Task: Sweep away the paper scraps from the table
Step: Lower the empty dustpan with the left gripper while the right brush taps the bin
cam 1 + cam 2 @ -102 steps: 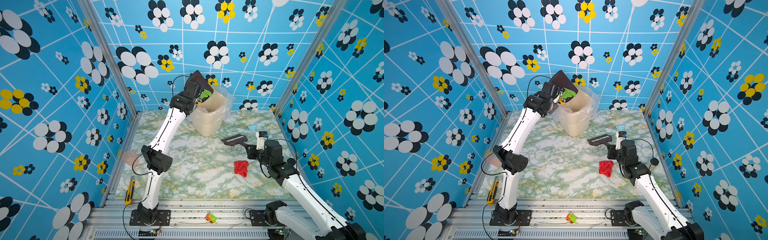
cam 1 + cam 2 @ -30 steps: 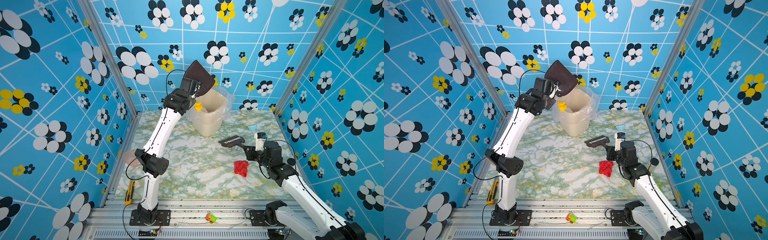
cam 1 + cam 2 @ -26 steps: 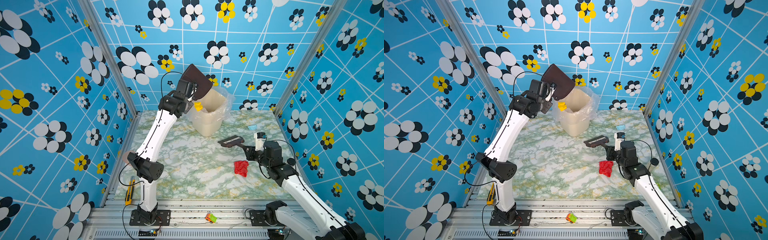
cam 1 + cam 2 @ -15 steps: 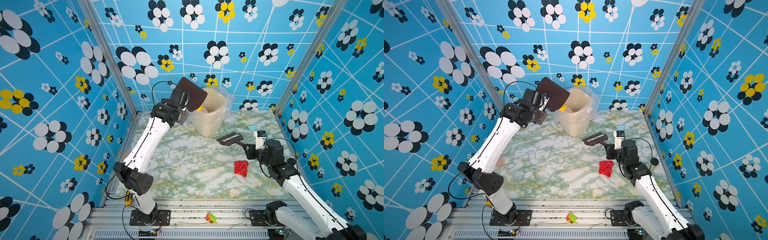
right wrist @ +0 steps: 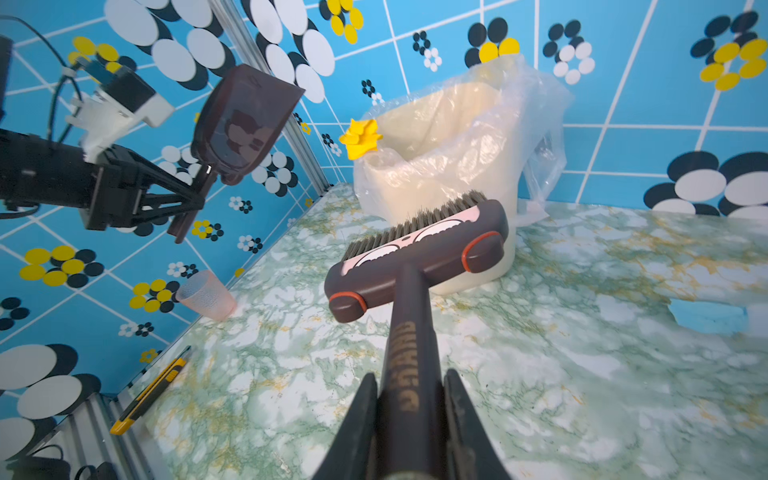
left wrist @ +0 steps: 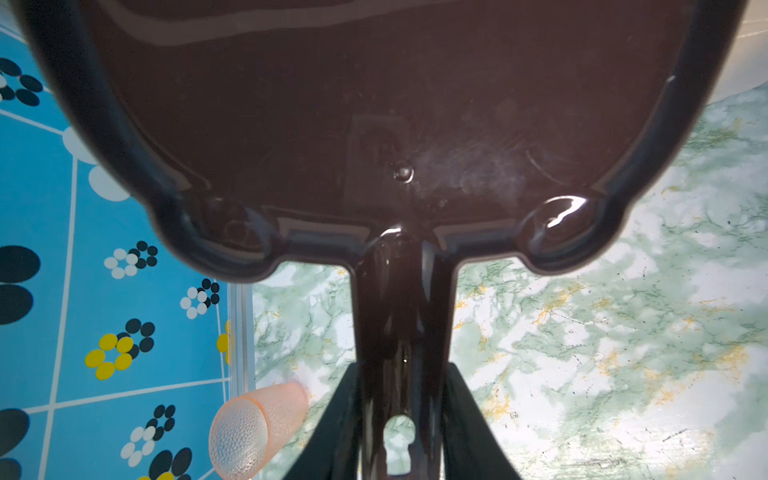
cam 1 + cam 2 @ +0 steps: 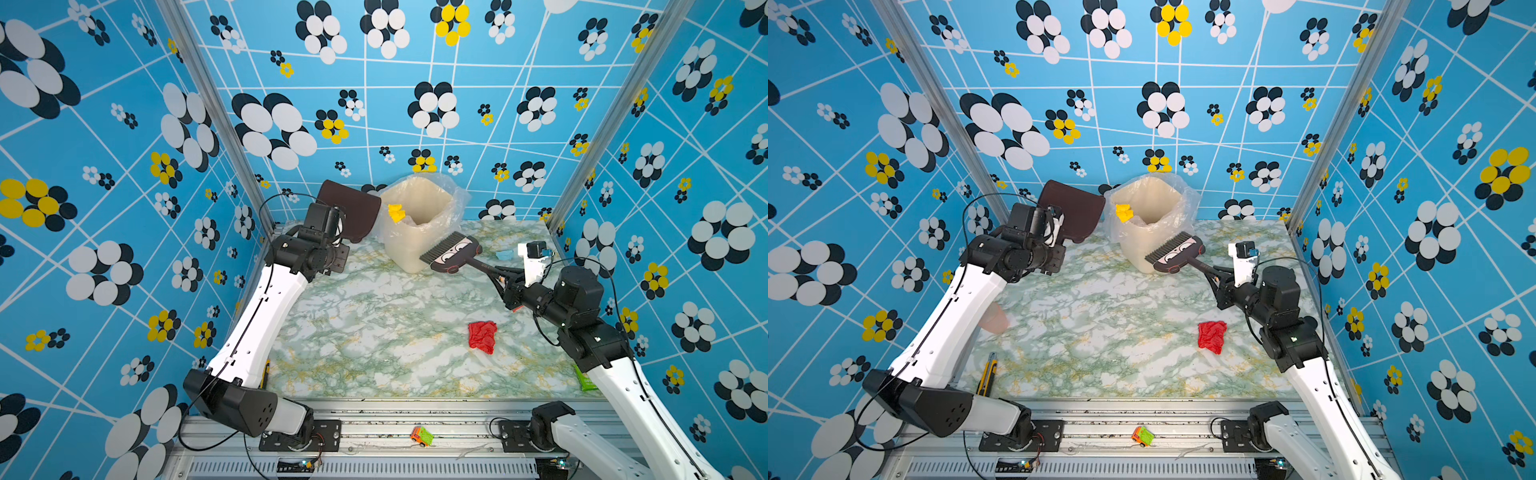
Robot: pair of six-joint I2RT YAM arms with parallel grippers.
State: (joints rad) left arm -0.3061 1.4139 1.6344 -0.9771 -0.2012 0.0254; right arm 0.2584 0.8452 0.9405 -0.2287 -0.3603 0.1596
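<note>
Swung back from over the bin, the left arm now holds the dustpan lower, tilted up close to the left rear corner post. The left hand is clamped narrow on the dustpan's handle. The right hand is closed tight on the handle of the brush, whose head has come nearer the bin's front wall; whether they touch I cannot tell.

A yellow wad sits on the bin's rim. A red wad lies on the bench right of centre, near the right forearm and clear of the right rail. A light blue scrap lies behind the brush handle toward the right rear. Between the arms the bench's middle is open.

Along the left rail, a top view shows a pink cup and a yellow knife; in a top view the left arm covers both almost wholly. A green packet at the right edge shows beside the right arm. The right wrist view catches the cup, knife and blue scrap.
</note>
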